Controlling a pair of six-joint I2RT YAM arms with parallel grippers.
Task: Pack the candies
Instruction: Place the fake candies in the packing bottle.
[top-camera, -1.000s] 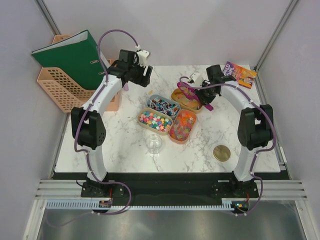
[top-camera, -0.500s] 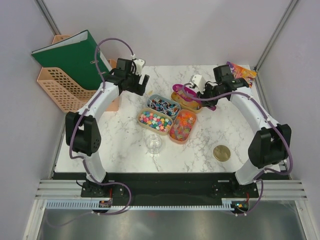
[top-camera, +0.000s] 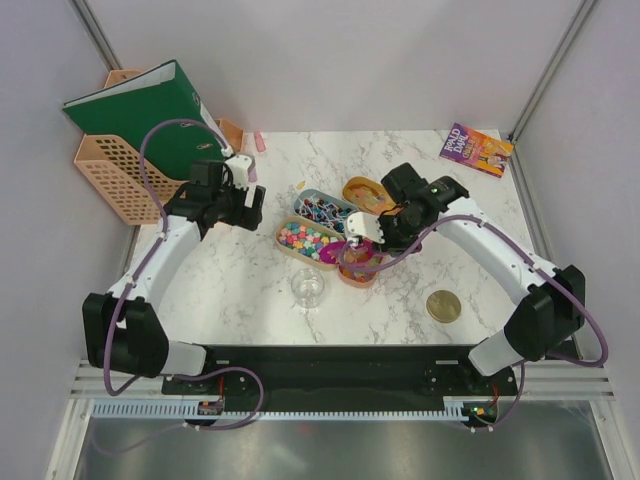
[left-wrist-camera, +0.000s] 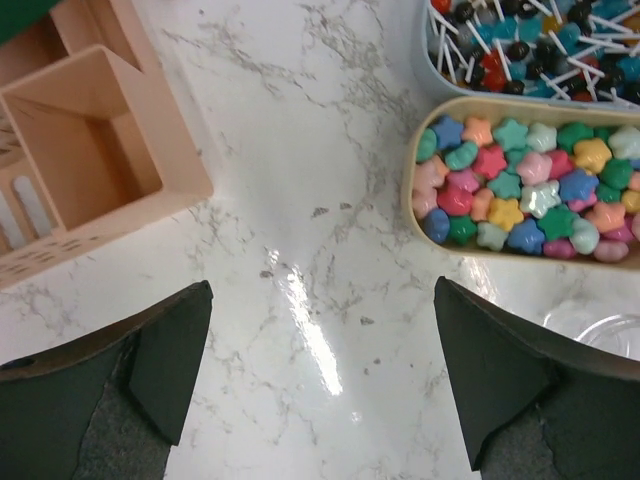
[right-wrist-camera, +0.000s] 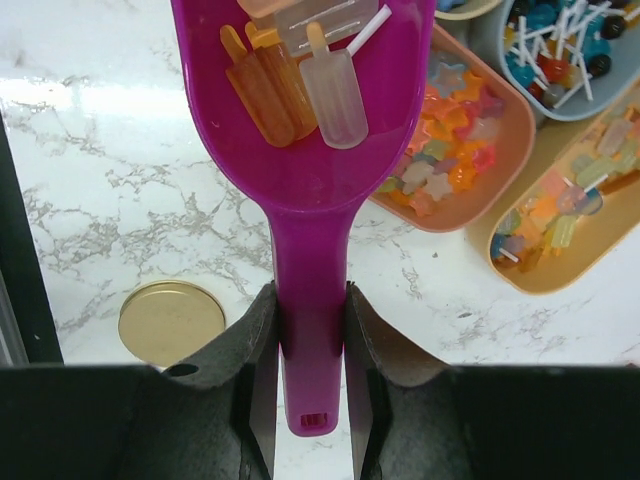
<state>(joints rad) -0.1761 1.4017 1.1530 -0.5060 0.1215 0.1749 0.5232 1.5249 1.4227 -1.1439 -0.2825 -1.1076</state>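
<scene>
1. Worktop (top-camera: 230, 290): white marble-look slab with grey veins, glossy. The glare streak on it shows only in the wrist views.
2. Candies (top-camera: 306, 240) lie mid-worktop, sorted into four oval trays (top-camera: 280, 238) clustered close together. A few more ride in the scoop.
3. The left wrist view resolves what the overhead blurs. The multicoloured sweets are puffy matte stars (left-wrist-camera: 520, 180) in pink, green, blue and yellow, in a tan-rimmed tray. Past them are lollipops (left-wrist-camera: 530, 40) on thin white sticks, with blue and dark heads, in a pale blue tray.
4. Left jaws: wide apart, gripping nothing. The dark fingers (left-wrist-camera: 170, 350) hang over bare worktop just beside the star tray. A peach plastic holder (left-wrist-camera: 80, 170) with square walls sits on the other side.
5. Right jaws: clamped on the flat handle of a magenta plastic scoop (right-wrist-camera: 310, 180) with a smooth, shiny bowl.
6. The right wrist view alone shows the load: ice-lolly-shaped sweets (right-wrist-camera: 333, 95), two orange and one pale and translucent, each on a stick.
7. Same view: translucent orange-red star gummies (right-wrist-camera: 450, 140) fill the salmon-pink tray just beside the scoop bowl.
8. Overhead: clear glass jar (top-camera: 308, 287) stands upright near the trays. Round gold lid (top-camera: 443, 306) lies flat, well apart.
9. Overhead: green binder (top-camera: 140, 115) leans in a peach lattice basket (top-camera: 105, 180). A purple book (top-camera: 477, 150) lies at the far right corner.
</scene>
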